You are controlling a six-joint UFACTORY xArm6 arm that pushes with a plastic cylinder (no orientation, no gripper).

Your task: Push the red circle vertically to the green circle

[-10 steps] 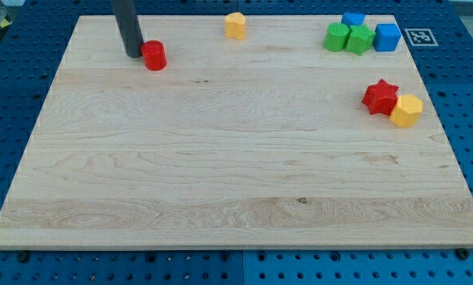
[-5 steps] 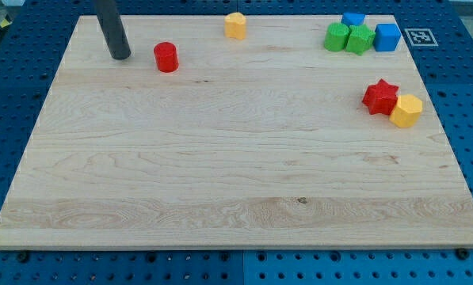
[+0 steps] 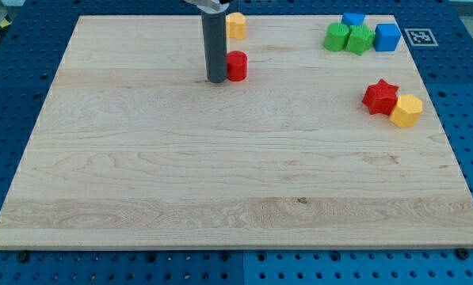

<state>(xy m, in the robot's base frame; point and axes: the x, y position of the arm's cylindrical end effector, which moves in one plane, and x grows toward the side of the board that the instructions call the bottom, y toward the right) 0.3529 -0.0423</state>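
**Tip against the red circle, upper middle of the board**

My tip (image 3: 216,80) rests on the board (image 3: 220,174) just at the view's left of the red circle (image 3: 236,66), touching it or very nearly so. The rod rises straight up from there and leaves the view at the top edge. There are no fingers on this arm, only the rod, so nothing is grasped; the rod merely stands beside the block.

The red circle sits in the upper middle of the board. Just above it, toward the view's top, lies a yellow block (image 3: 235,25), close to the rod's upper part and near the board's top edge; its shape is hard to make out.

The green circle (image 3: 337,36) is well apart, in the top right corner of the board. It touches a green star (image 3: 360,39) on its right. A blue cube (image 3: 387,36) stands just right of that star, and another blue block (image 3: 352,19) sits behind the pair, partly hidden.

Lower on the right side, a red star (image 3: 380,96) touches a yellow hexagon (image 3: 406,111) at its lower right.

Off the board's top right corner, a black-and-white square marker (image 3: 419,36) lies on the blue perforated table (image 3: 470,95). It shows a pattern, not readable writing. No brand or label can be read anywhere.
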